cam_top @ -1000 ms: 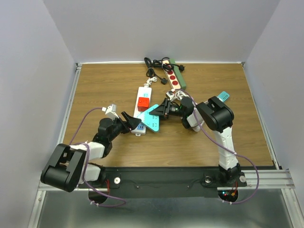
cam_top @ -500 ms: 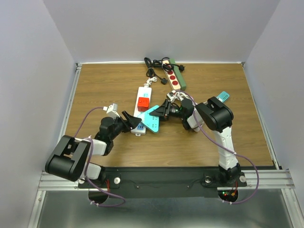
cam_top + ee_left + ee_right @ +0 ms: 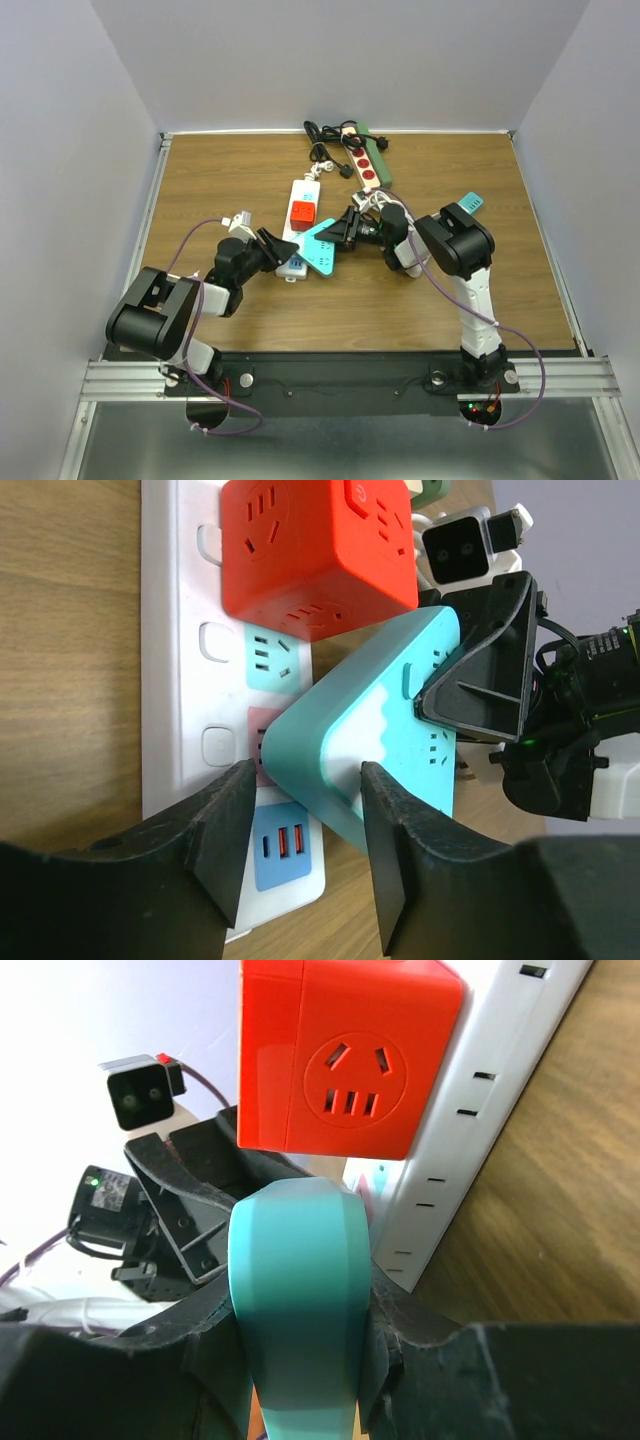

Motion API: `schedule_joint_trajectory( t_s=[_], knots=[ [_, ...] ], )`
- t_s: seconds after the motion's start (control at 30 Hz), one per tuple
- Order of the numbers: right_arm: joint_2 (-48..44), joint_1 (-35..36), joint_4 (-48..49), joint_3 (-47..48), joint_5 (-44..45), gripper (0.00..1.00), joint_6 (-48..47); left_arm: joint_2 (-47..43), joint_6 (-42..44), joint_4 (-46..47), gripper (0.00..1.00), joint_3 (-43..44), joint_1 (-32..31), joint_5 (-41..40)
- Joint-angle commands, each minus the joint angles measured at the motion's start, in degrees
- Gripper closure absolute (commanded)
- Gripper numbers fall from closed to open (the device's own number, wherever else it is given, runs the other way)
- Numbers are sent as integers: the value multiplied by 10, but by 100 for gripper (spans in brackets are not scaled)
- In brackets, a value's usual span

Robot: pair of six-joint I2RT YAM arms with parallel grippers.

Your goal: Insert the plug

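Top external view, from behind two black robot arms: on a brown wooden counter (image 3: pixel 220 170) lies a long white plastic power strip (image 3: pixel 301 191), with a red plastic cube adapter (image 3: pixel 303 214) sitting on its middle; a teal rounded plastic plug block (image 3: pixel 322 250) slants across the strip's near end, just beside the red cube. The right gripper (image 3: pixel 345 232) has its jaws clenched on the block's right-hand end; the left gripper (image 3: pixel 278 250) straddles the other end with jaws closing, one finger (image 3: pixel 385 860) touching the teal, the other a sliver away. Left wrist view: the teal end sits over a pink socket; whether its prongs are seated, I cannot tell.
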Motion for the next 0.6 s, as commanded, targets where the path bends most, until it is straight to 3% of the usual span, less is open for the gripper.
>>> schedule_joint_trajectory(
  t_s=[0.0,0.2,0.57],
  knots=[
    [0,2,-147,3,61,100,-100,30,24,-88,50,19,2,-30],
    [4,1,-175,6,70,100,-109,19,43,-159,60,36,1,-50],
    [21,-9,-183,11,81,100,-94,21,109,-275,68,107,-6,-112]
  ],
)
